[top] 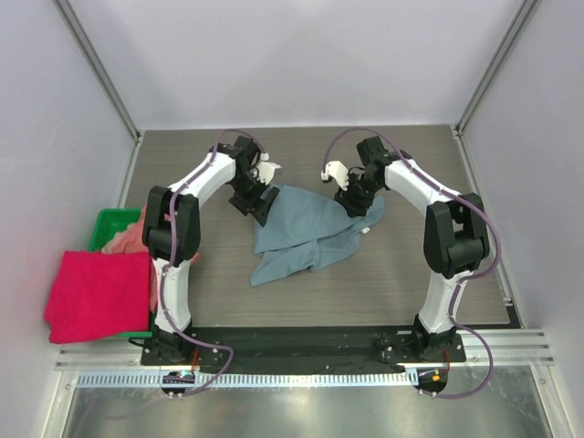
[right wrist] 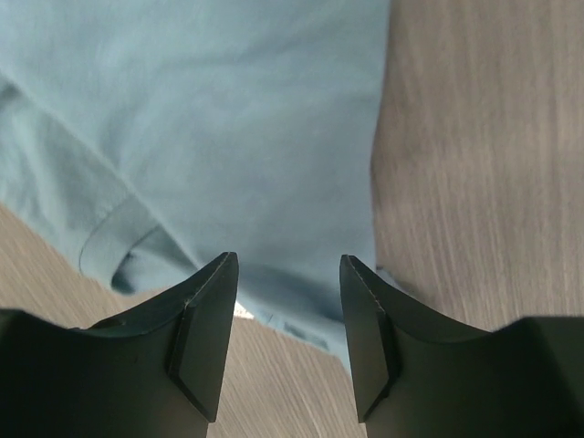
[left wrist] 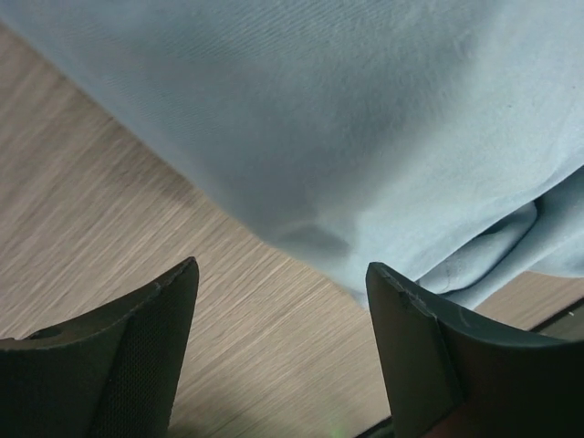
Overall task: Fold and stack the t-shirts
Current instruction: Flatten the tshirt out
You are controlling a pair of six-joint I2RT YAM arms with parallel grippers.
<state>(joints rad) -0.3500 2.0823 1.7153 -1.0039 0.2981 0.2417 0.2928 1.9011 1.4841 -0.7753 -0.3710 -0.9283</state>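
Left gripper spread wide, nothing between the jaws, with the edge of the blue shirt just ahead of the tips. Right gripper parted too, over the shirt's hem, pinching nothing. From above, the left gripper's spread fingers show beyond its wrist. Both arms reach forward, elbows bent, wrists tipped down at the shirt's far corners. The shirt lies crumpled on the wood-grain table. Well left of the left arm, a crimson shirt drapes over the green bin, and a salmon shirt is mostly buried.
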